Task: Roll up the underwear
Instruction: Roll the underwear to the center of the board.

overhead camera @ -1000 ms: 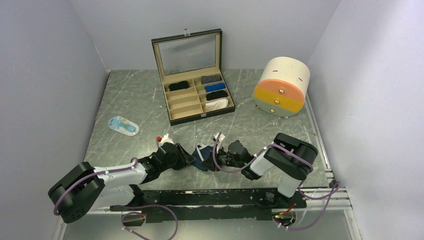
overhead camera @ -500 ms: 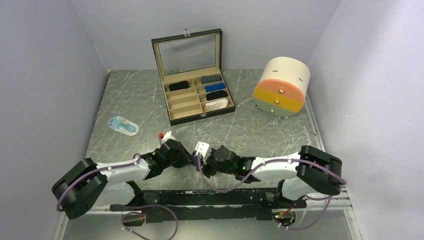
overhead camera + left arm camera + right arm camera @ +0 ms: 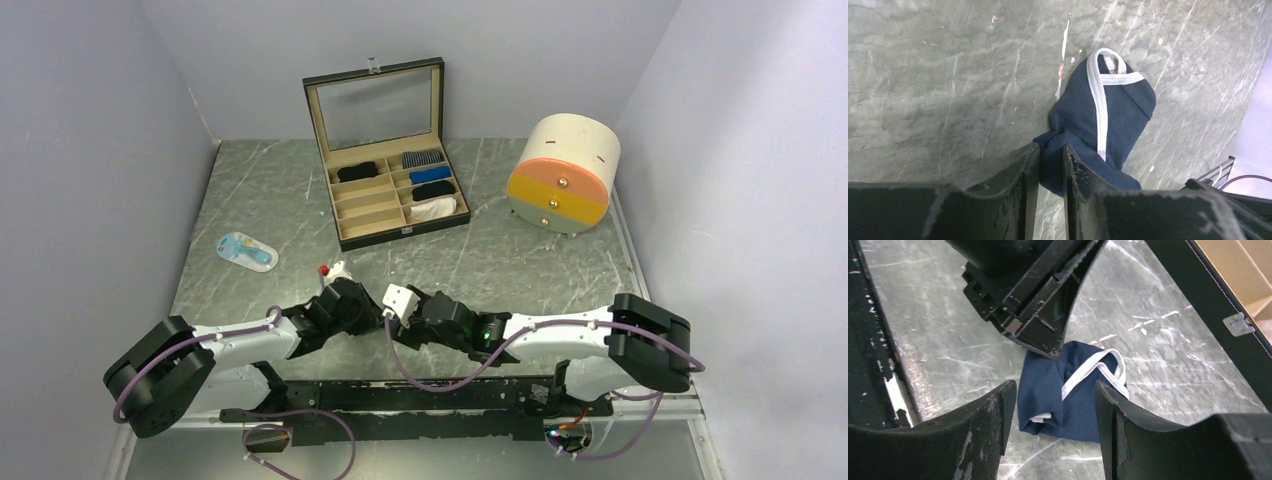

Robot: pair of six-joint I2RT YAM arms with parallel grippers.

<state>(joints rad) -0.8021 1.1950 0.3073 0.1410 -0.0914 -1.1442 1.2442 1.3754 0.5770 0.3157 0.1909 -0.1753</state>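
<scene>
1. Left wrist view: the left hand (image 3: 1049, 150), jaws narrow, pinches the near edge of the navy underwear (image 3: 1073, 110) on the worktop (image 3: 948, 75).
2. The right hand (image 3: 1053, 387), partly open, has just swung in over it, seemingly ready to roll.

Marble table (image 3: 270, 190): navy underwear (image 3: 1098, 125), box (image 3: 405, 232), drawers (image 3: 563, 175), packet (image 3: 246, 250)

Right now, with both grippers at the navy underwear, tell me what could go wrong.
1. The left gripper pinches only an edge of the navy underwear; a pull may slip it free or unfold it.
2. The open right gripper hangs right by the left fingers; closing in could knock them.
</scene>
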